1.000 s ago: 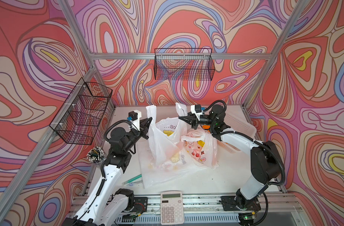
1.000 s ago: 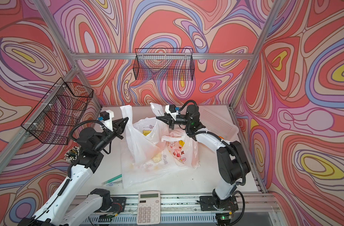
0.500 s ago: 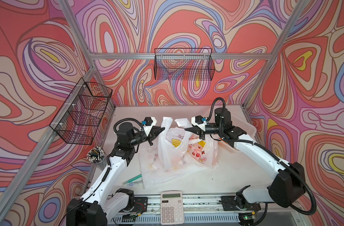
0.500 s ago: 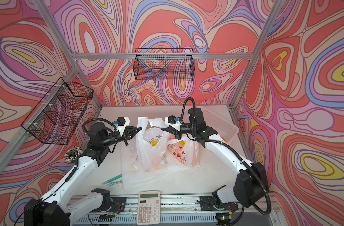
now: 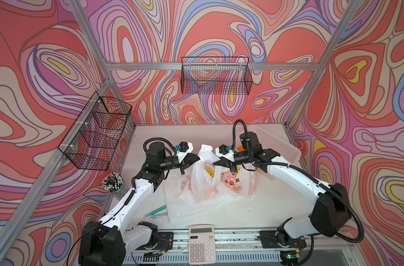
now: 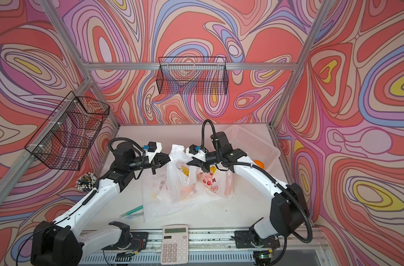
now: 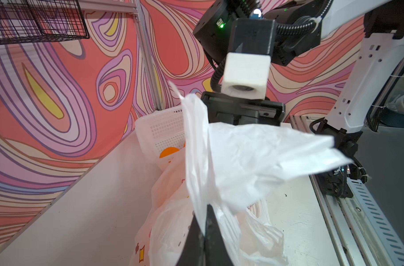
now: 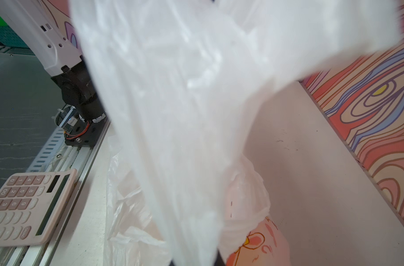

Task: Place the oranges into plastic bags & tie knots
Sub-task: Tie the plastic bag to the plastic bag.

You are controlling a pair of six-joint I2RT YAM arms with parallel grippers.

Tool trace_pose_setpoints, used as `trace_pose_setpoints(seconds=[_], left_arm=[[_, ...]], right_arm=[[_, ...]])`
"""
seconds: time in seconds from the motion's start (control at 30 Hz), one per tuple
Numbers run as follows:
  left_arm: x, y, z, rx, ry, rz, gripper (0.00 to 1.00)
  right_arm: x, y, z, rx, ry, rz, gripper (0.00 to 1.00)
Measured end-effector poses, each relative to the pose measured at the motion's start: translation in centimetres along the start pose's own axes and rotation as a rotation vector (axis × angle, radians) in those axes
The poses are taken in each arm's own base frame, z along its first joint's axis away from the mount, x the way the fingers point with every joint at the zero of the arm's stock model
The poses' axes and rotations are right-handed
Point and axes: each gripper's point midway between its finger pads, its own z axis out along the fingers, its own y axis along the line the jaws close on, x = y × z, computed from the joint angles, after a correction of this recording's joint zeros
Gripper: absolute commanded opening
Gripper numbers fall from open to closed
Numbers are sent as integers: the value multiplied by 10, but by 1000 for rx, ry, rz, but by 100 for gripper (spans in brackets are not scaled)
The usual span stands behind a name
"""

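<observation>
Plastic bag mid-table; L gripper & R gripper both clamped on its handles.

The bag is thin, crinkled translucent plastic; the tabletop is smooth matt white.

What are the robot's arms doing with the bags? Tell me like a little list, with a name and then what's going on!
Left gripper: shut, pinching one side of the middle bag
Right gripper: shut, pinching the other side
Middle bag: upright, orange colour shows through, top not knotted yet
Cherry bag: standing right beside it
Flat bag: spread on the table
White basket: back right corner, one orange showing at its end
Calculator: front edge
</observation>
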Motion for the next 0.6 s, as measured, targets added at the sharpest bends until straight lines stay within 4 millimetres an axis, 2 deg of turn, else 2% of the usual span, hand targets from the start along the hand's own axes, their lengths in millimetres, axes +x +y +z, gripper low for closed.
trace_pose_setpoints(seconds=[0.23, 0.6], left_arm=[[6, -6, 2, 38, -12, 2, 33], [15, -10, 3, 55, 3, 8, 54]], right_arm=[[9, -2, 6, -21, 27, 29, 0], [12, 1, 6, -31, 38, 29, 0]])
